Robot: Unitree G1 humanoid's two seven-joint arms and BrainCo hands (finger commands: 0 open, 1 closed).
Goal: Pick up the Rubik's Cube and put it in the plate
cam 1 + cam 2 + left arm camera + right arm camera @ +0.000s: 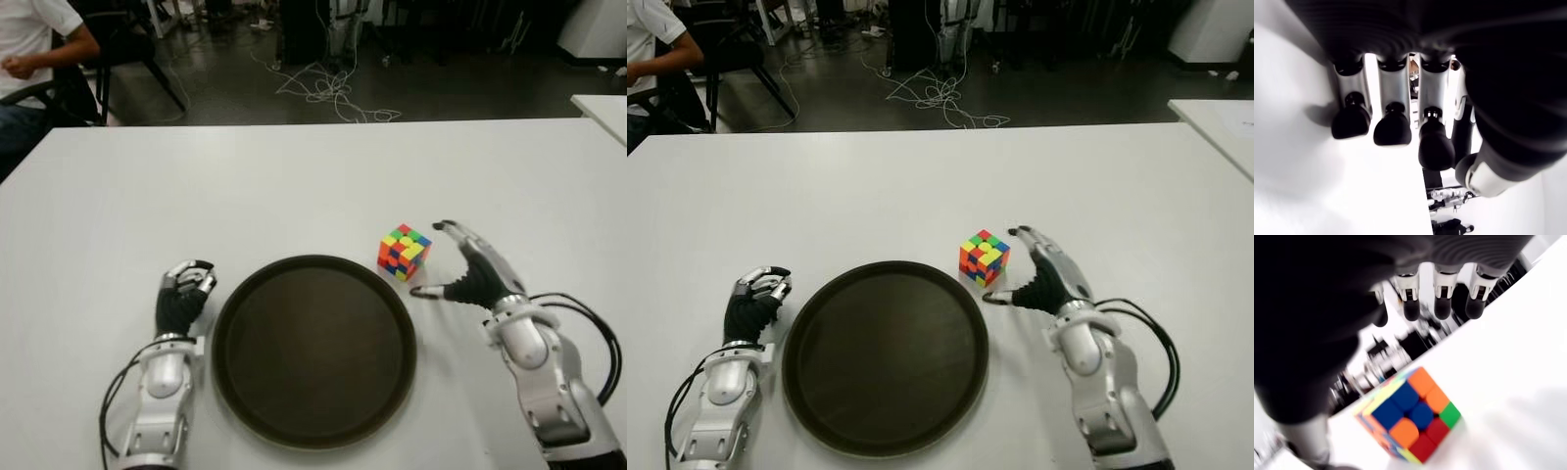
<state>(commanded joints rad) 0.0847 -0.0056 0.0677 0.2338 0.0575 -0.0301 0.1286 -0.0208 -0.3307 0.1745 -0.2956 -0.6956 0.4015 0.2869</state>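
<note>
**Cube on table, right hand open beside it, plate empty**

One white table (294, 176), fills most of the scene; a second white table corner (602, 106) at far right. Dark floor beyond with a tangle of white cables (328, 93). One person (34, 49) seated far left, white shirt, only partly in frame, on a dark chair (108, 49).

One round dark plate (230, 323), near centre of the table, nothing in it.

Two robot hands. Right hand (468, 271) on the right, near side, just right of the cube: fingers spread wide, thumb pointing toward the plate rim, fingers (1442, 296) extended above and past the cube in the right wrist view; holding nothing, not touching the cube as far as visible. Left hand (182, 294) just left of the plate: fingers curled in, fingertips (1392, 129) bent sideways toward the thumb, gripping nothing.

One Rubik's Cube (404, 251), on the table just beyond the plate's right far rim, apart from it, between plate and right hand. Scrambled: green, yellow, red, blue, orange tiles visible. Sits turned with a corner toward the robot.

No readable writing, logos or labels anywhere.
</note>
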